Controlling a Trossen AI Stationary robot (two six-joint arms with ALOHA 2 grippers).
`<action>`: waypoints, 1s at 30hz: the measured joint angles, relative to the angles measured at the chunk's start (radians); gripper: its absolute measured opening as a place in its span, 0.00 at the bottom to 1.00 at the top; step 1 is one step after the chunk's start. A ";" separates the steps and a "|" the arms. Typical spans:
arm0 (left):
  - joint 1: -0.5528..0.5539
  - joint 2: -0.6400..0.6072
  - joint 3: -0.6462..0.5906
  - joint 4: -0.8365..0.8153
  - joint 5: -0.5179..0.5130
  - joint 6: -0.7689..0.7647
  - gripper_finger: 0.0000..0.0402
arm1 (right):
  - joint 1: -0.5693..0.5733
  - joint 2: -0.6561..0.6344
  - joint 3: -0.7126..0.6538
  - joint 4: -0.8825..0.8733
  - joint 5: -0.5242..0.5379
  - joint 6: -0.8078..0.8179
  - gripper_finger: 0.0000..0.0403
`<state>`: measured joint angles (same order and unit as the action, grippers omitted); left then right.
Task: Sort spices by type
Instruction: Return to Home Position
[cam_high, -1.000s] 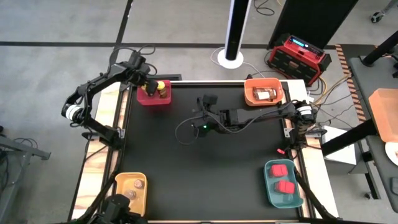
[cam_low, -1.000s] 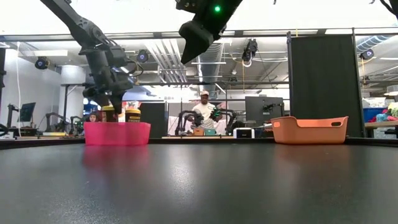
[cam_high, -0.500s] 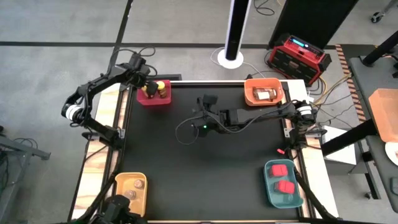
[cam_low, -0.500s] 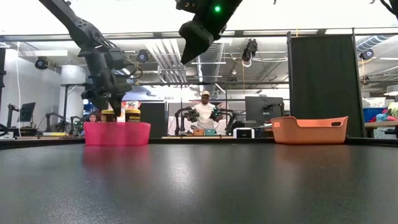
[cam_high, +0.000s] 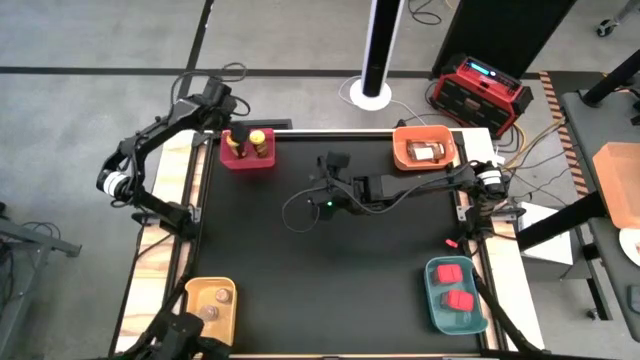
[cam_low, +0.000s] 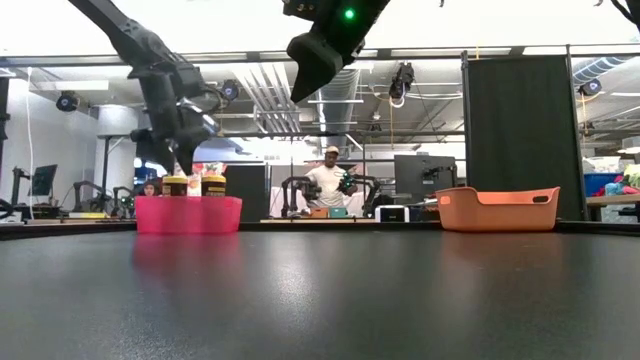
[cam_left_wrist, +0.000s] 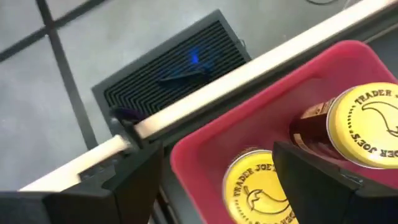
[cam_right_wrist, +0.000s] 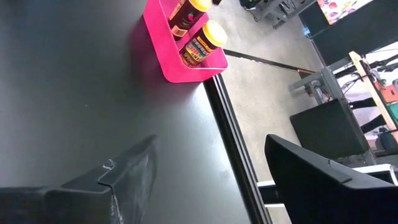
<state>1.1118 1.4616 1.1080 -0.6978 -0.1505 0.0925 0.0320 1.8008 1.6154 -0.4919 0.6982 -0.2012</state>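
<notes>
Two yellow-lidded dark jars (cam_high: 240, 137) (cam_high: 260, 135) stand upright on their bases in the red bin (cam_high: 228, 158) at the table's far left. My left gripper (cam_high: 222, 116) hovers open above the bin's far-left side. In the left wrist view its fingers (cam_left_wrist: 134, 180) stand wide apart over one jar (cam_left_wrist: 258, 183), touching nothing; the other jar (cam_left_wrist: 373, 124) stands beside it. My right gripper (cam_high: 318, 190) hangs open and holding nothing high over the table's middle (cam_low: 303, 75), and looks toward the red bin (cam_right_wrist: 165, 53).
An orange bin (cam_high: 400, 158) at the far right holds a brown packet (cam_high: 427, 152). A teal bin (cam_high: 436, 300) at the near right holds two red blocks (cam_high: 455, 285). A yellow bin (cam_high: 196, 310) at the near left holds small brown jars. A person (cam_low: 327, 178) stands beyond the table.
My left gripper has risen from the jar in the red bin and drawn back toward the table's far-left corner. The jar stays standing in the bin beside the other one, its yellow lid still partly hidden from above.
</notes>
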 joint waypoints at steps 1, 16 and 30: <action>0.001 -0.010 0.006 -0.006 -0.005 0.000 0.71 | 0.000 0.000 0.000 0.000 0.001 0.000 0.70; -0.583 -0.522 -0.237 0.250 0.114 -0.157 0.71 | 0.014 -0.002 -0.027 0.195 -0.349 -0.057 0.58; -1.801 -0.633 -0.505 0.762 -0.757 -0.162 0.71 | 0.161 -0.056 -0.078 0.295 -0.363 -0.176 0.49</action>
<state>-0.6895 0.8289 0.6025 0.0639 -0.9072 -0.0696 0.1935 1.7451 1.5375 -0.1973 0.3350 -0.3774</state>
